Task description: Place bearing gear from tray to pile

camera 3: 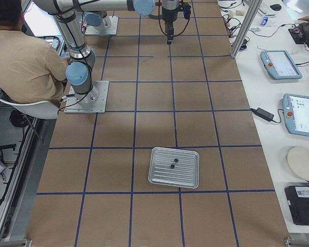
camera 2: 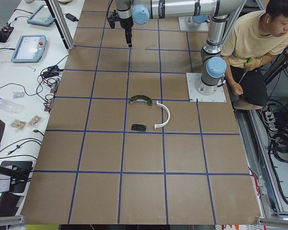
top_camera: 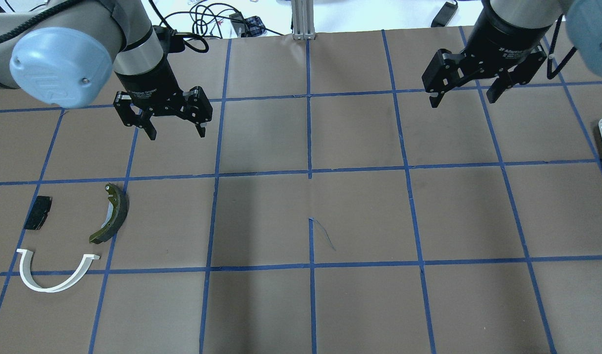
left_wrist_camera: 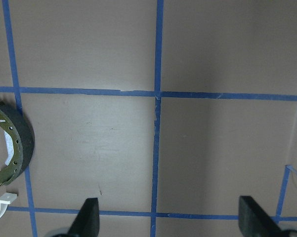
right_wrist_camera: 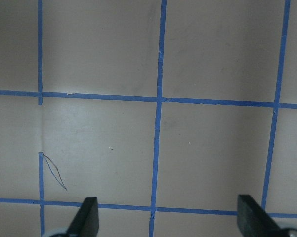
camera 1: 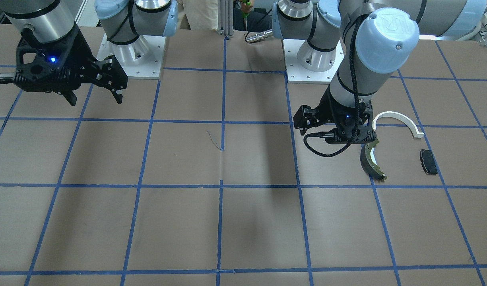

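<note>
- A long table covered in brown paper (top_camera: 359, 211) and ruled into squares with blue tape fills the room, with benches of screens and cables along its sides.
- The tray (camera 3: 189, 177), a ribbed metal one, sits at the end of the table on the robot's right. Its longer side seems to run away from the robot.
- On the tray lie two small dark pieces (camera 3: 175, 160), close together near its middle. I take one of them to be the bearing gear, but they are too small to tell which.
- The pile is at the opposite end, on the robot's left: a white half-ring (top_camera: 45, 288), a brake shoe (top_camera: 120, 214) and a black pad (top_camera: 38, 212), all apart from one another.
- The right gripper (top_camera: 463, 98) hangs over bare paper with its fingers spread wide and nothing between them.
- The left gripper (top_camera: 177, 132) is just as wide and empty, hovering near the brake shoe.
- The tray lies well out past the right gripper, further towards the robot's right, so I judge the right arm much the nearer for the pick. The left arm is the one beside the pile.
</note>
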`<action>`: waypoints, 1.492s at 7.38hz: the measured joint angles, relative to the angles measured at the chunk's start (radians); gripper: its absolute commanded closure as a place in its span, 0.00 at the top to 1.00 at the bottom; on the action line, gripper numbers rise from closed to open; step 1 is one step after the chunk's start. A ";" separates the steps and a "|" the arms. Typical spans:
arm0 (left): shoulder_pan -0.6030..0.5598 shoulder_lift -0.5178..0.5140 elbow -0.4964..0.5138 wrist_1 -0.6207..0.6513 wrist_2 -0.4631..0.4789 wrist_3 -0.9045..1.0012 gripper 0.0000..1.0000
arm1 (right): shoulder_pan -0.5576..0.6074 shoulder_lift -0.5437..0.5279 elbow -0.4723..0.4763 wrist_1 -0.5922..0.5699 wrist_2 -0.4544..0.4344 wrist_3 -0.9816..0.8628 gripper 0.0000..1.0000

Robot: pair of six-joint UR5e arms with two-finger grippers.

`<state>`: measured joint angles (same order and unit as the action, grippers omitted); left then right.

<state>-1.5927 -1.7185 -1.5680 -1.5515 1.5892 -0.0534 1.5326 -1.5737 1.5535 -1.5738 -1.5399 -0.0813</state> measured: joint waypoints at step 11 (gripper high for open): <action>0.001 0.006 -0.008 -0.001 -0.001 0.003 1.00 | 0.000 -0.049 0.108 -0.060 -0.024 0.031 1.00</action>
<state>-1.5918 -1.7122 -1.5757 -1.5522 1.5884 -0.0506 1.5324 -1.6225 1.6618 -1.6341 -1.5636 -0.0505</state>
